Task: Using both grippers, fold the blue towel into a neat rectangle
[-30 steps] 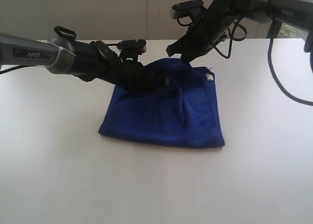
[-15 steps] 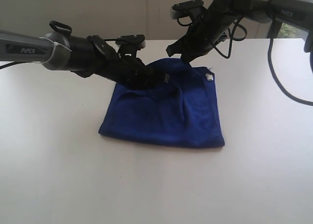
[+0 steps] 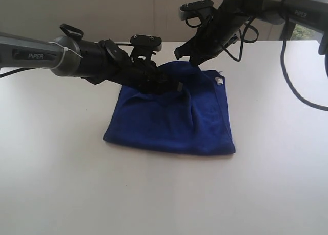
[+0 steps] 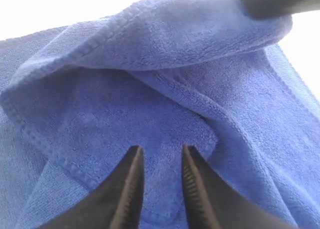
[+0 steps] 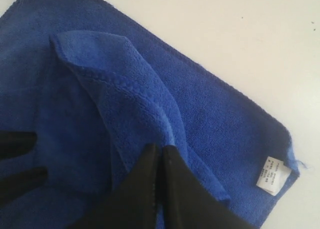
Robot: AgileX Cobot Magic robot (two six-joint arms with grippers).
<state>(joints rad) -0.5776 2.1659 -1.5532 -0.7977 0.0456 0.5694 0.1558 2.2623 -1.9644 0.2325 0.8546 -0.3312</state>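
Note:
The blue towel (image 3: 169,119) lies folded on the white table, its white tag (image 3: 219,81) at the far right corner. My left gripper (image 3: 177,85) hovers low over the towel's far part. Its jaws stand open, with only flat cloth (image 4: 150,104) between the fingertips (image 4: 135,156), and it holds nothing. My right gripper (image 3: 193,60) is at the far edge, shut on a raised fold of the towel (image 5: 130,84). That pinched fold arches up from the cloth (image 4: 165,34). The tag (image 5: 271,175) lies beside the right gripper (image 5: 159,148).
The white table (image 3: 77,183) spreads wide on all sides of the towel. Black cables (image 3: 292,76) hang from the right arm at the far right. A pale wall (image 3: 102,14) stands behind the table's far edge.
The left gripper has opened and let go of the towel, and the left arm has shifted slightly rightward. The right gripper has kept its place and grip.

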